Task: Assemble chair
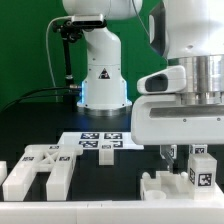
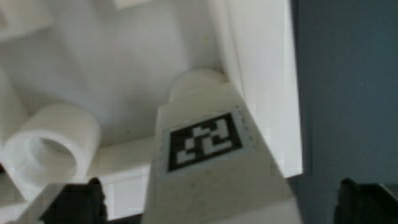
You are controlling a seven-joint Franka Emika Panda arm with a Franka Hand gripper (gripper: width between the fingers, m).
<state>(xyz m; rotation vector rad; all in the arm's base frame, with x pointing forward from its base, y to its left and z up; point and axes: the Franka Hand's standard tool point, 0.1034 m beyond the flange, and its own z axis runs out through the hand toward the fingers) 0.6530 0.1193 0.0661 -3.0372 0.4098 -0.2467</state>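
Note:
The chair is in loose white plastic parts with black-and-white tags. My gripper [image 1: 186,154] hangs low at the exterior view's right, over a chunky white assembly [image 1: 168,187] with an upright tagged post [image 1: 201,171]. In the wrist view the tagged post [image 2: 210,150] stands between my dark fingertips [image 2: 77,203], and my gripper [image 2: 221,206] is open, with a gap on each side of the post. A rounded white part [image 2: 50,150] lies beside the post. Slotted white chair blocks [image 1: 38,168] lie at the exterior view's left.
The marker board [image 1: 100,140] lies flat mid-table in front of the arm's base [image 1: 103,85]. A dark stand with cables [image 1: 62,60] rises behind against the green backdrop. The table surface is black.

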